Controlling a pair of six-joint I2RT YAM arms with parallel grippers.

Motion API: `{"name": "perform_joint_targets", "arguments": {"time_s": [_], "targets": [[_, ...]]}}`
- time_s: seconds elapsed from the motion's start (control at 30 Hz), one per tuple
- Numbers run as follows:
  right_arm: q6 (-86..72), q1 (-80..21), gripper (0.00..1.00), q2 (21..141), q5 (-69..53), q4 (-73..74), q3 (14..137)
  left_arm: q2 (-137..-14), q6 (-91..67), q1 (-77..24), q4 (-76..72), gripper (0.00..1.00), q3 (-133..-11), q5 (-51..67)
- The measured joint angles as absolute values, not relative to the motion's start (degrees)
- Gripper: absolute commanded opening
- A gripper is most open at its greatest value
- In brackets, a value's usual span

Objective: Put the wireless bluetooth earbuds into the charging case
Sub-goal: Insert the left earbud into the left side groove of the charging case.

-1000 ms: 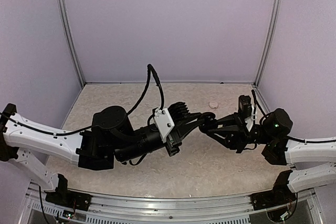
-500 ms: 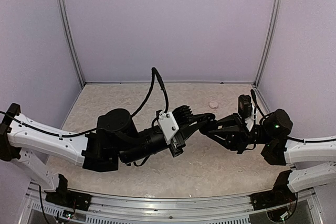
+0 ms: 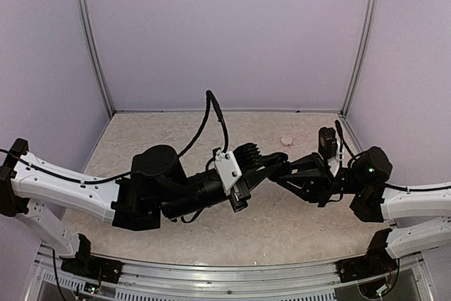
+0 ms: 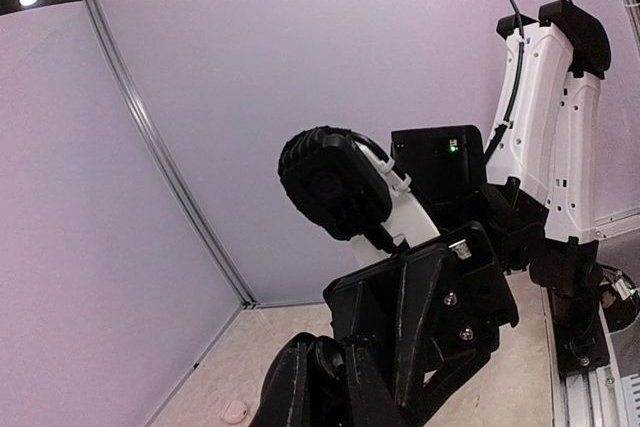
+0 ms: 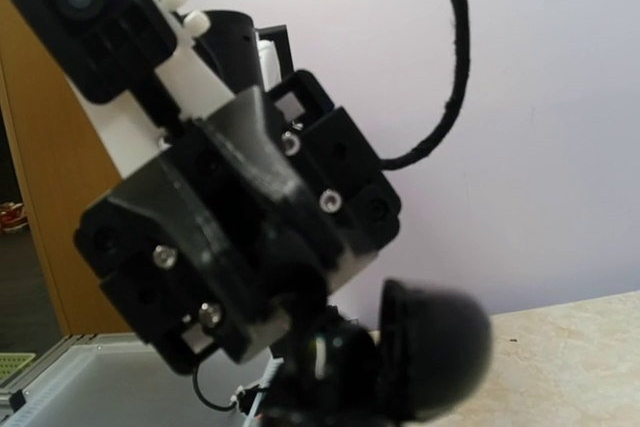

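Small, rounded, glossy black: the charging case, low in the right wrist view, blurred by nearness, seemingly hinged open with the domed half up. Carried clear of the table, at the tips of the right pincer, clamped tight on it. Met from the other side by the left pincer, all but closed, fingertips down against the case; contents of that grip impossible to tell. No picking out the earbuds anywhere, too small or hidden.

From above: both arms reaching inward, pincers tip to tip over the middle of the table, case lost in the black of the fingers. Only there and in the left wrist view: a small pale pink disc lying flat on the table beyond the pincers, apart from them. Left wrist view: black body of the right pincer head-on, white forearm rising behind, no clear sight of the case. Shape and gloss of the case given by the right wrist view alone.
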State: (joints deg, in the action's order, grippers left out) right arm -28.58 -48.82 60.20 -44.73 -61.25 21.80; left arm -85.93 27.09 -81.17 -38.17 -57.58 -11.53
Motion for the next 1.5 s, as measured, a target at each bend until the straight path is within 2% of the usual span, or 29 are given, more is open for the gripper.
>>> {"name": "perform_joint_targets", "arguments": {"time_s": [0.67,1.5], "targets": [[-27.9,-49.0,0.0,58.8,-45.2,-60.8,21.8,-85.9,19.9,-81.2,-40.4,0.09,-56.5,-10.9],[-26.9,-49.1,0.0,58.8,-45.9,-59.8,21.8,-84.5,19.5,-81.2,-40.9,0.13,-54.3,-9.0]]}}
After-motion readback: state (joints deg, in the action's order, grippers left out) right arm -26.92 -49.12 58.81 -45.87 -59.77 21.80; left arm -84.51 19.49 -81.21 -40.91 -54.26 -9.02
